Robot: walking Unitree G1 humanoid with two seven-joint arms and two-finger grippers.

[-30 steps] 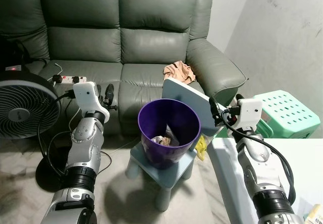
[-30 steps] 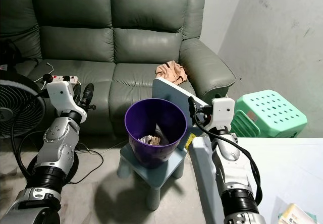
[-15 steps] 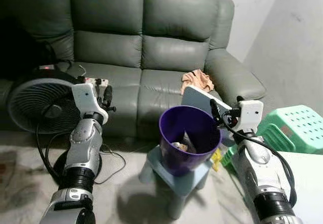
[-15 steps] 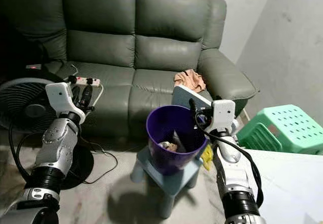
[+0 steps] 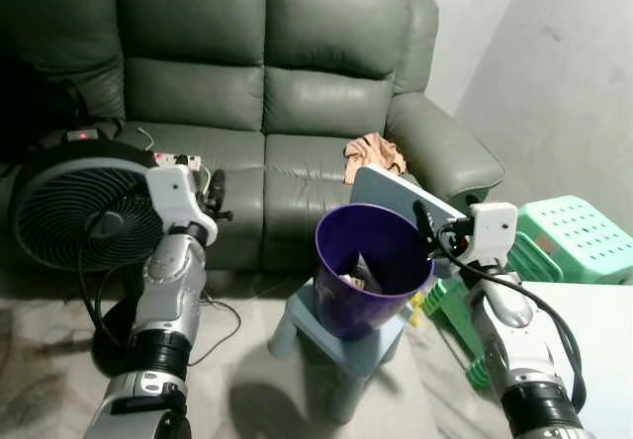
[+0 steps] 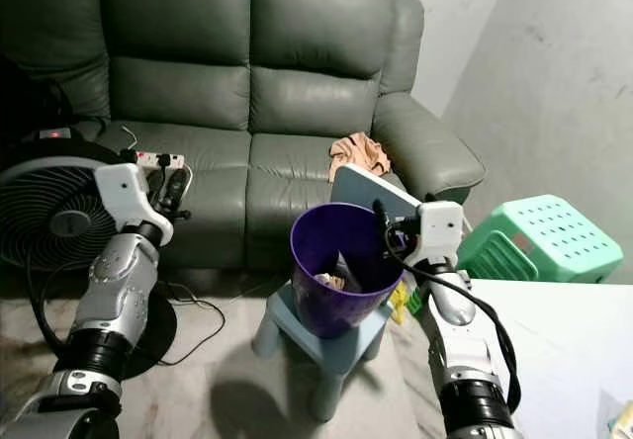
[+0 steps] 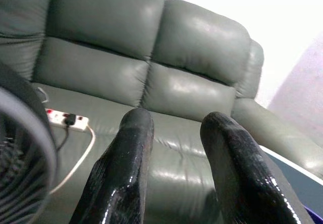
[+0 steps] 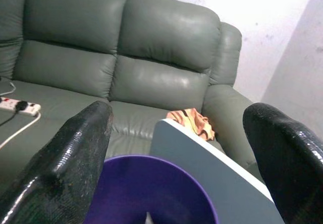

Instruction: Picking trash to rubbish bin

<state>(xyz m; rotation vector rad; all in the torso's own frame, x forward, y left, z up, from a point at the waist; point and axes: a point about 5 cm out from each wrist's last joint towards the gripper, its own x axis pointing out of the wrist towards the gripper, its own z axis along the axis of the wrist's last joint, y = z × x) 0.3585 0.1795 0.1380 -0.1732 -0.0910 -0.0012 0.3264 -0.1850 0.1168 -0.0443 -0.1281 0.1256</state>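
a: rubbish bin [image 5: 371, 266], the purple one, sits on a small pale blue stool [image 5: 336, 345] just beside the right gripper [image 8: 181, 148], whose fingers are spread wide apart with nothing between them.

b: and the trash?

a: some crumpled scraps [image 5: 351, 281] lie at the bottom of the bin, but they are small and partly hidden by the bin wall, so i cannot tell what they are.

b: what is that pale board [image 5: 406, 202] past the right gripper?

a: a flat pale blue panel leaning behind the bin's far rim; its lower part is hidden by the bin and by the gripper's wrist.

b: where is the left gripper [image 7: 176, 133]?

a: raised well to the side of the bin, in front of the green leather sofa [image 5: 277, 93]. its fingers stand a little apart and hold nothing. beyond them a white power strip [image 7: 65, 119] lies on the seat, its cable cut off by a black fan [image 5: 79, 212] close beside that arm.

b: anything else on the sofa?

a: an orange crumpled cloth [image 5: 374, 152] on the seat beyond the right gripper. a green plastic stool [image 5: 574, 239] stands farther out on that side.
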